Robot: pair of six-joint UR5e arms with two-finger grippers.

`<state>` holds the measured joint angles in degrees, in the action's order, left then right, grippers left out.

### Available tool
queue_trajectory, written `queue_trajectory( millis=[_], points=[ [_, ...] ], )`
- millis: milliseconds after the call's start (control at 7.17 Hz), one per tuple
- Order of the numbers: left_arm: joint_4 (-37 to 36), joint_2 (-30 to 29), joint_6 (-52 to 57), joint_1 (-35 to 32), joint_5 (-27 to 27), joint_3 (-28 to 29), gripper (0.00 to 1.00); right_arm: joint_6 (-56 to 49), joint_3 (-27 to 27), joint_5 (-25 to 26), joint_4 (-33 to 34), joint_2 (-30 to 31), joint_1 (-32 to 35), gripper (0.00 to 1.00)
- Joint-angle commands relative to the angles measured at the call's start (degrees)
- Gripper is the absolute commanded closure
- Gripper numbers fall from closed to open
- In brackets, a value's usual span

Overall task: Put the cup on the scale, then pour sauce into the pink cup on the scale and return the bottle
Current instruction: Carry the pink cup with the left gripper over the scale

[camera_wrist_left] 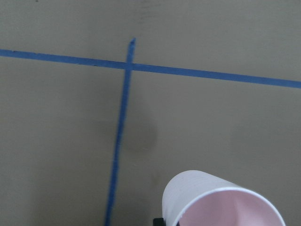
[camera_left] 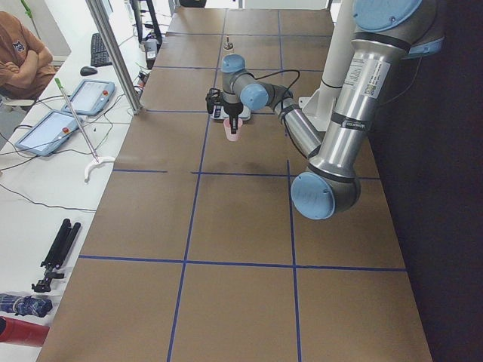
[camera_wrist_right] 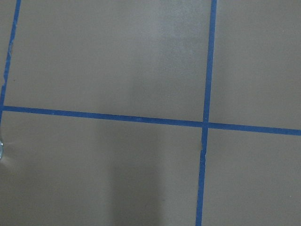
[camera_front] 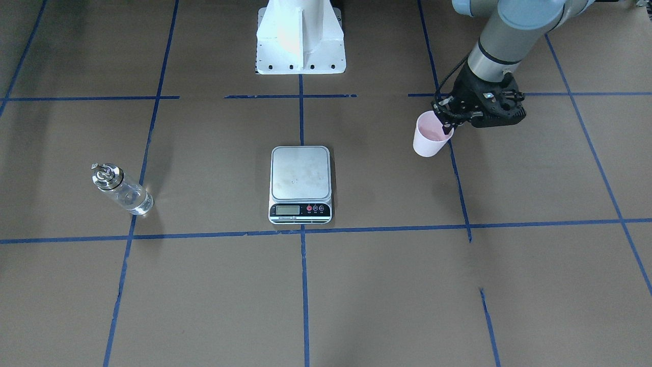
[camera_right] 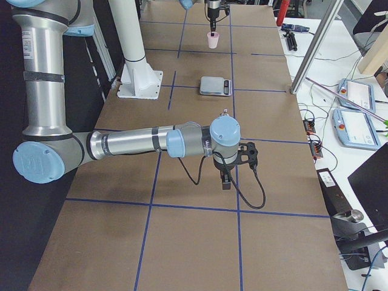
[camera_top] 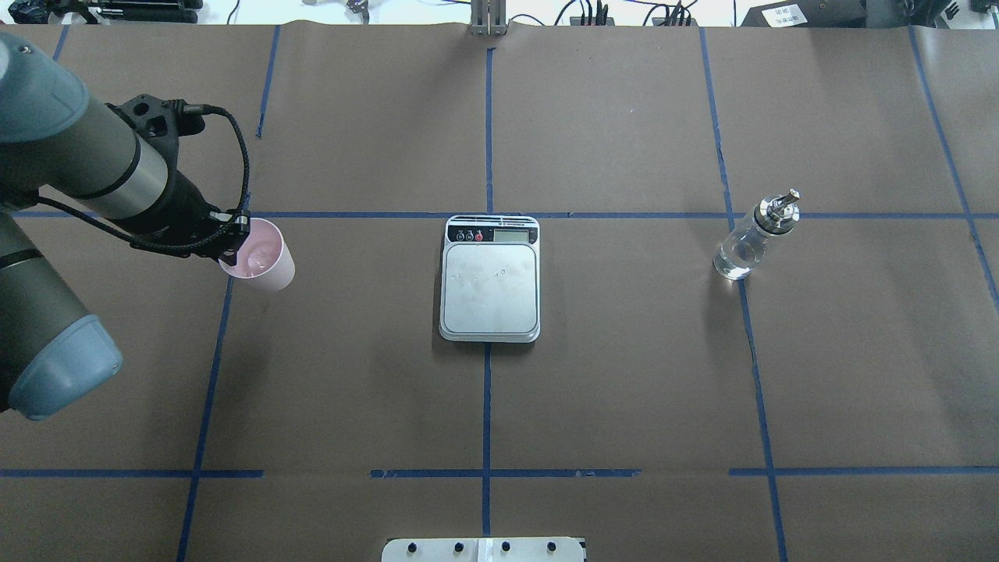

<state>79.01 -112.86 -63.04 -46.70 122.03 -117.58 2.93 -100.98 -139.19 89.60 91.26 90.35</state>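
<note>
Cup (camera_front: 429,137) in the front-facing view hangs pinched by its rim in my left end effector (camera_front: 448,121), mouth up and slightly tilted. It sits at 2 o'clock from the scale (camera_front: 300,176), well apart from it. The bottle (camera_front: 122,189) stands on the desk (camera_front: 204,306) at 9 o'clock from the scale, and the scale's platform is bare.

From overhead the sides swap. The cup (camera_top: 261,256) is at 9 o'clock from the scale (camera_top: 490,281), with my left end effector (camera_top: 232,240) clamped on the rim's near edge. The bottle (camera_top: 753,238) is at 3 o'clock.

In the left-side view the cup (camera_left: 232,130) hangs under my near arm's end effector (camera_left: 233,121), with a shadow on the desk beside it.

In the right-side view my right end effector (camera_right: 225,180) hovers over the desk at 6 o'clock from the scale (camera_right: 216,85). I cannot tell whether its fingers are apart or together.

My left wrist view has the cup (camera_wrist_left: 221,202) at 5 o'clock, pink inside. My right wrist view shows only desk and blue tape (camera_wrist_right: 141,118).
</note>
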Motion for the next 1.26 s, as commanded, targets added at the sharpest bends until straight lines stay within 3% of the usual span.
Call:
queue_trajectory(
  millis=[0,140,419,698,977,1116],
  points=[
    [-4.7,-10.2,-8.5,0.5,3.3,2.0,1.0,7.1,0.0,1.7,0.4,-0.2,-0.3,0.0],
    [-4.4,-14.9,-12.7,0.6,5.3,5.5,1.0,14.7,-0.7,2.5,-0.1,-0.3,-0.6,0.0],
    [-2.1,-24.0,-19.9,4.4,5.3,14.7,1.0,14.7,-0.7,2.3,-0.4,-0.1,-0.9,0.0],
    [9.9,-24.5,-27.2,7.2,3.2,21.7,1.0,14.9,-0.1,2.5,-4.9,1.1,-0.9,0.0],
    [12.9,-25.1,-28.9,11.4,-4.2,25.5,1.0,15.6,-0.2,2.0,-5.7,1.2,-0.9,0.0],
    [12.8,-25.2,-28.9,12.1,-5.2,26.3,1.0,15.5,-0.2,2.0,-5.7,1.1,-1.0,0.0]
  ],
)
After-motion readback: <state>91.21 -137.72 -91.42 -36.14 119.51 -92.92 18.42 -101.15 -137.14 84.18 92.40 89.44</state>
